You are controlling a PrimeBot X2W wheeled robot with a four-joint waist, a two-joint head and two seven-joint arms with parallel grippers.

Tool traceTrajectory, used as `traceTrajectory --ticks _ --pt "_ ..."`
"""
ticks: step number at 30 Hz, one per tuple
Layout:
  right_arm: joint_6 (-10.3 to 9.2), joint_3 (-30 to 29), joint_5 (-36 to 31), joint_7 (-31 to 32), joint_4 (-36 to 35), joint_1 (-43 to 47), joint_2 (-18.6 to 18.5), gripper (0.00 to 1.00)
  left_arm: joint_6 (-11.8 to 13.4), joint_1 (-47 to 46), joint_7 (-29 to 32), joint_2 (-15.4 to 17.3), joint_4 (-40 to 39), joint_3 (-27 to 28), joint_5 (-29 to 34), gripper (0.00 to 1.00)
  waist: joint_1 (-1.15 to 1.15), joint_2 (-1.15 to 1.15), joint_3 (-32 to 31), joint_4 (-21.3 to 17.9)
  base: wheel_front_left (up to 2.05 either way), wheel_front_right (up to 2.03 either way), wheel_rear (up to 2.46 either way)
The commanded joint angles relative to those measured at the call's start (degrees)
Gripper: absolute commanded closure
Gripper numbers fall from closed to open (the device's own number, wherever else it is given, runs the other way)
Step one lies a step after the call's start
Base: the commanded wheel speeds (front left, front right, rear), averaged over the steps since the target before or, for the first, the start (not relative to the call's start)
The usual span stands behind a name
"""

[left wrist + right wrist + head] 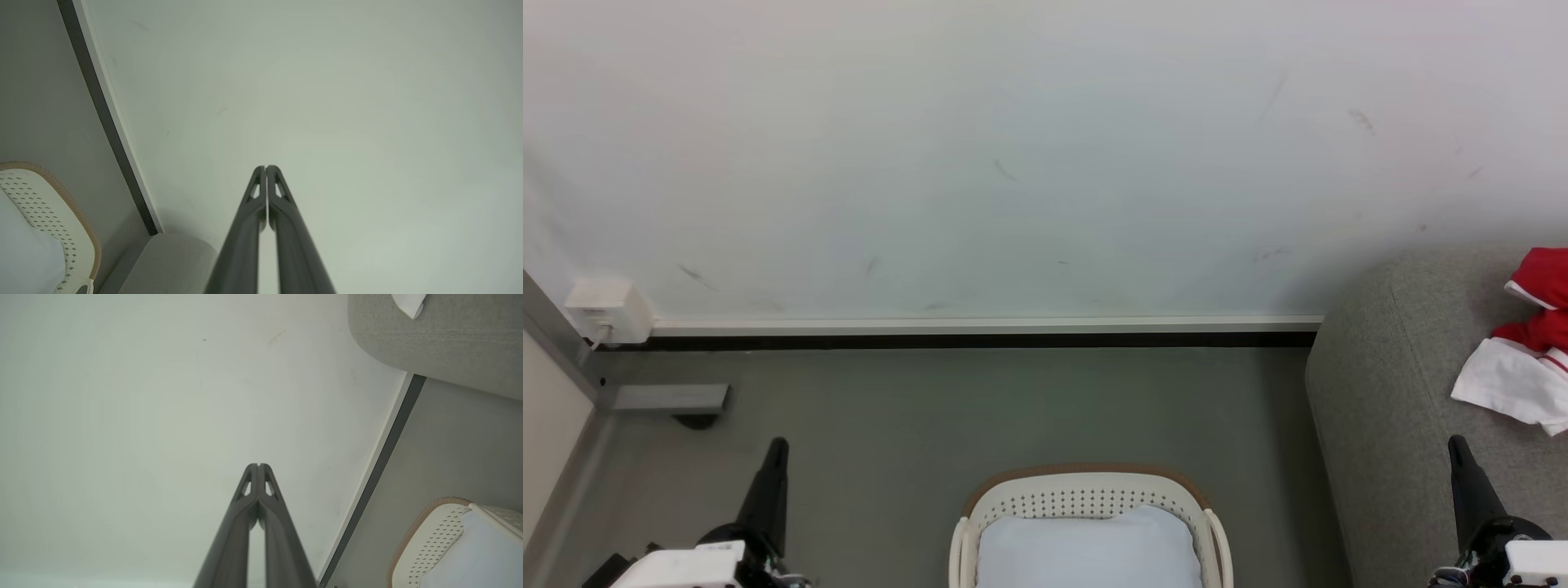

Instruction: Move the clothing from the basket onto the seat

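Observation:
Red and white clothing lies in a heap on the grey seat at the right edge of the head view; a white corner of the clothing also rests on the seat in the right wrist view. The cream basket with a brown rim stands on the floor at bottom centre, holding a pale pad. My left gripper is shut at the lower left, apart from the basket, holding nothing. My right gripper is shut in front of the seat, holding nothing. Both point at the wall.
A white wall with a dark skirting strip runs across the back. A white wall box and a grey metal frame foot sit at the far left. Grey floor lies between wall and basket.

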Motion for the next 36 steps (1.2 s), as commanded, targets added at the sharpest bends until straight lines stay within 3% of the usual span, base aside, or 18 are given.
traceTrajectory --ticks 1,36 --pt "-0.12 -0.4 1.3 0.3 -0.4 -0.9 -0.5 1.00 -0.4 -0.7 0.3 0.1 -0.2 0.3 -1.5 1.00 0.00 0.00 0.0 0.0 0.00 0.00 0.00" --pt "-0.12 -0.3 1.0 0.2 -0.4 -0.8 -0.4 1.00 -0.4 -0.6 0.3 0.1 -0.2 0.2 -1.3 1.00 0.00 0.00 0.0 0.0 0.00 0.00 0.00"
